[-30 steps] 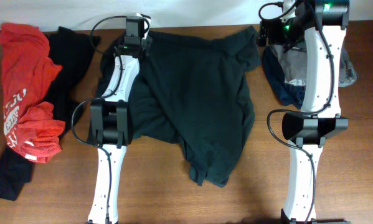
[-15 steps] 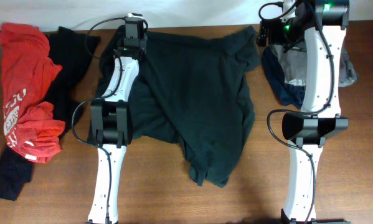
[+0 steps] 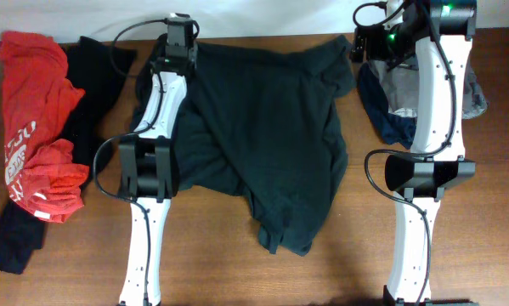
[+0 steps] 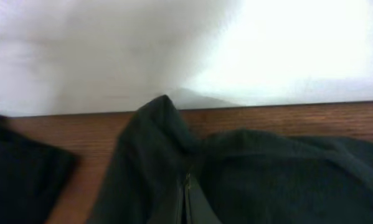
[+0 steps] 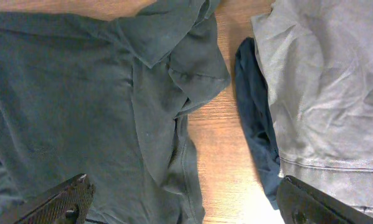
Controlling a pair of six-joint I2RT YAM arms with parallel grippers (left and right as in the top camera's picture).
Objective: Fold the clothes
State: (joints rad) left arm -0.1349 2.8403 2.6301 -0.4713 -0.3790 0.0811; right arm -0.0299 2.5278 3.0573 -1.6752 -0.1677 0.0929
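Grasp stage of the first fold is proceeding. The left hand point(image 4: 186, 200) is clamping the far-left corner of the dark T-shirt point(image 3: 271, 127), which is lying spread mid-worktop point(image 3: 67, 263). The right hand point(image 5: 183, 208) is hovering, fingers apart, over the far-right sleeve and, in my judgement, should grip that sleeve next.

Lab — robot arms point(image 3: 148, 166), wooden table point(image 3: 67, 255) (white wall point(image 3: 262, 13))

Table point(image 3: 67, 255): brown wood surface with visible grain and a slight sheen. Wall point(image 3: 262, 17): plain white, running along the table's far edge. In the left wrist view the wall appears blurred, bright at the right and shaded grey at the left, and meets the wood in a straight line.
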